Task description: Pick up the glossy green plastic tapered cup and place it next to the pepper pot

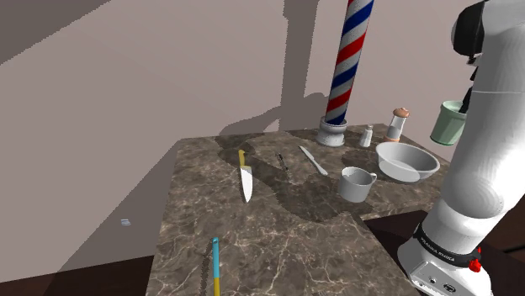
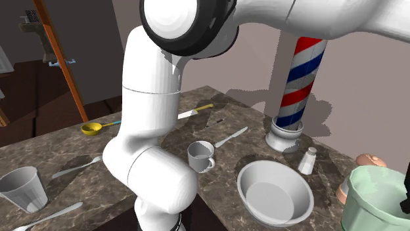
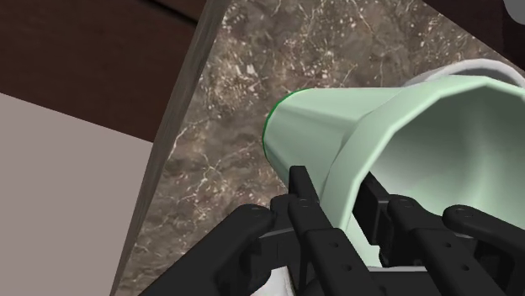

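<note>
The gripper point(image 3: 332, 192) pinches the cup's point(image 1: 448, 122) wall above the counter's point(image 1: 278, 235) edge. The thin grip may slip, or the descent may clip the bowl point(image 1: 407, 160).

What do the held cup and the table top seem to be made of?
The cup is an even, smooth pale green with a thin wall and a darker green base edge; probably plastic, though the look leaves glazed ceramic open. The table top is dark brown with pale, irregular veins, so it looks like marble or a similar stone.
</note>
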`<state>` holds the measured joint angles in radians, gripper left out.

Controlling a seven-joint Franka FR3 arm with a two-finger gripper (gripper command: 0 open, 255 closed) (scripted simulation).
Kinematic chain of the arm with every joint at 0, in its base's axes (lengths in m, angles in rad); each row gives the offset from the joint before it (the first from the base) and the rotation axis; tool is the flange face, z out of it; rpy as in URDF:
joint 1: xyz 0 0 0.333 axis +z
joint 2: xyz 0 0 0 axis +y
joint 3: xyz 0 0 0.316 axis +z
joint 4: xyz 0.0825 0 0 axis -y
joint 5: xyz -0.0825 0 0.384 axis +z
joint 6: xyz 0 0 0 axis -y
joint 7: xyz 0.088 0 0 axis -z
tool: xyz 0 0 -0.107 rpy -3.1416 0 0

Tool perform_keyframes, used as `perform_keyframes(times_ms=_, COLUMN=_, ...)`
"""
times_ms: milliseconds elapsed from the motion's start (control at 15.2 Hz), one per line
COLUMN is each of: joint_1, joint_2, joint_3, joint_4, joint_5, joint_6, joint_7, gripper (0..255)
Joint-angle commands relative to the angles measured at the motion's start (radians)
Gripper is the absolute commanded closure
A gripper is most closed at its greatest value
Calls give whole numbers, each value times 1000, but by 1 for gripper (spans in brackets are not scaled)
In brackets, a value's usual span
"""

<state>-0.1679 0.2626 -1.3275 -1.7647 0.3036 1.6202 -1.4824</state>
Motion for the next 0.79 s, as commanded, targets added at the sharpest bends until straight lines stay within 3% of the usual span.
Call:
perform_keyframes(times_ms=0, joint_1=-1, joint_2=5, joint_3=4, joint_4=-23, joint_5=6, joint_6=25, joint_7=-5, gripper=255)
perform_keyframes(times_ms=726, joint_1=-39, joint_2=60, joint_3=52, joint_4=-131, joint_5=64, joint_6=150, joint_7=-52, gripper=255)
